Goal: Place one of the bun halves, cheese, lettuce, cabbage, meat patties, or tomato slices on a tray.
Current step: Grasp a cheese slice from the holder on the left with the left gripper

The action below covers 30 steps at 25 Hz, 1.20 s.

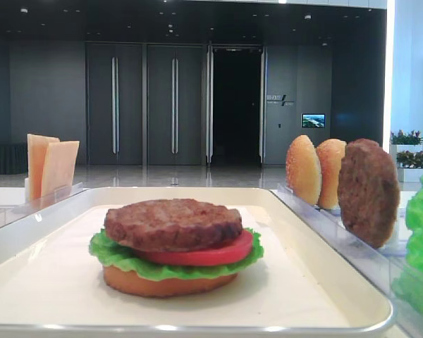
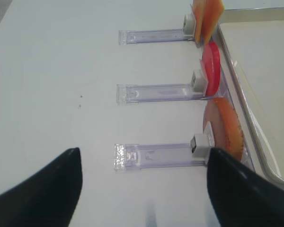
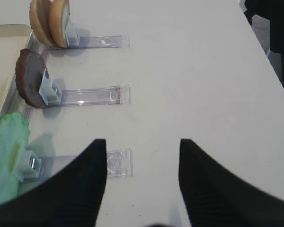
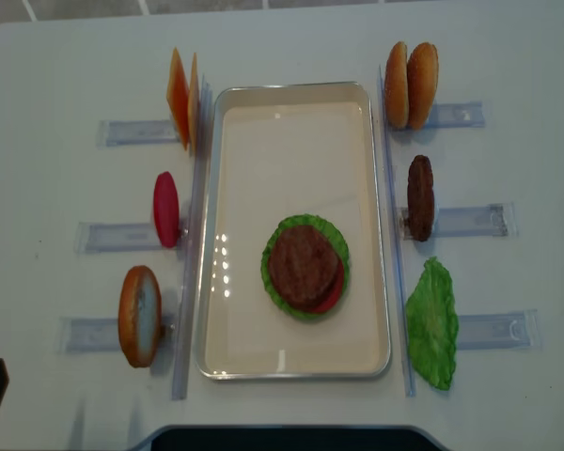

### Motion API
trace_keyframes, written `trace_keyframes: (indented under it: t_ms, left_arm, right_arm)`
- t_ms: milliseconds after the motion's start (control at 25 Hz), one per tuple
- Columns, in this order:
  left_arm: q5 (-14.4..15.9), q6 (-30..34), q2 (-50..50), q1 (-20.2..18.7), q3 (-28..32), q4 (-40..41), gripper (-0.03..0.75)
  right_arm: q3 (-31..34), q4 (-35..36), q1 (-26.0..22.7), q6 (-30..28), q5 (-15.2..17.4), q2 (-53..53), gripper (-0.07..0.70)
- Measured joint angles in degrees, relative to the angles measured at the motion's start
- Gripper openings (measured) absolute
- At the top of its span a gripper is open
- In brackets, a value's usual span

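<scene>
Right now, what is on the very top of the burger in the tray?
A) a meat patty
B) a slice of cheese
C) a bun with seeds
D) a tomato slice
A: the brown meat patty sits on top of the stack in the tray, with the tomato slice, the lettuce and the flat bun base under it.

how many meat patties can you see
2: one meat patty tops the stack on the tray; another patty stands on edge in the rack right of it. None appear hidden.
</scene>
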Motion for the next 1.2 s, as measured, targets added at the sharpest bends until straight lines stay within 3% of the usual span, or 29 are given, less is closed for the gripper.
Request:
trace_keyframes:
  t_ms: [1000,1200]
  left_arm:
    - [-0.1,0.0,0.2,0.0,0.0,1.9,0.629]
    - [0.5,-0.9,7.4,0.0,-2.5,5.1,0.629]
  right_arm:
    - [0.0,0.0,0.0,0.0,0.1,0.0,0.365]
    - [0.0,0.0,0.0,0.0,0.1,0.0,0.365]
